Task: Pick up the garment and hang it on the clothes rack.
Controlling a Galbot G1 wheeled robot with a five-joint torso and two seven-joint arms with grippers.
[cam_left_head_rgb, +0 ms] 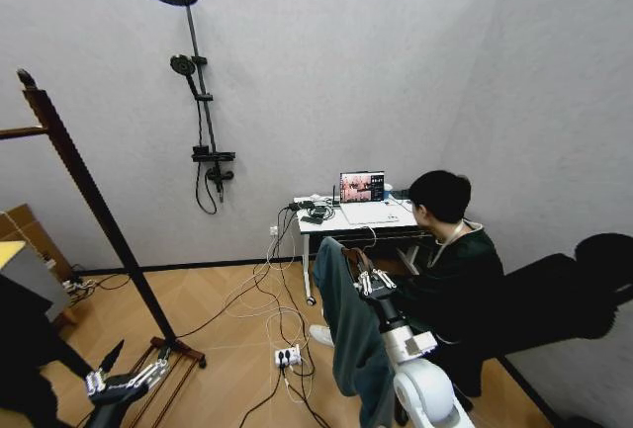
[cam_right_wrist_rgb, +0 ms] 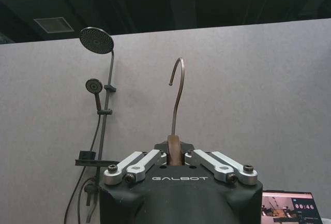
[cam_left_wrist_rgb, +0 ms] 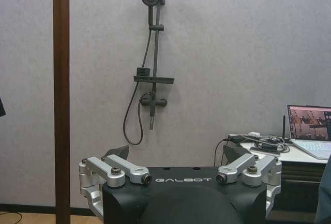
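The garment (cam_left_head_rgb: 348,324) is held up on its hanger by the right gripper (cam_left_head_rgb: 367,281), whose fingers are clamped on the hanger neck (cam_right_wrist_rgb: 173,151) below the metal hook (cam_right_wrist_rgb: 177,87). It hangs near the desk (cam_left_head_rgb: 368,218), well apart from the rack (cam_left_head_rgb: 84,191). The left gripper (cam_left_head_rgb: 127,381) is kept low beside the rack's base, fingers spread and empty.

Partitioned test lab: laptop desk (cam_left_head_rgb: 368,216), cables.
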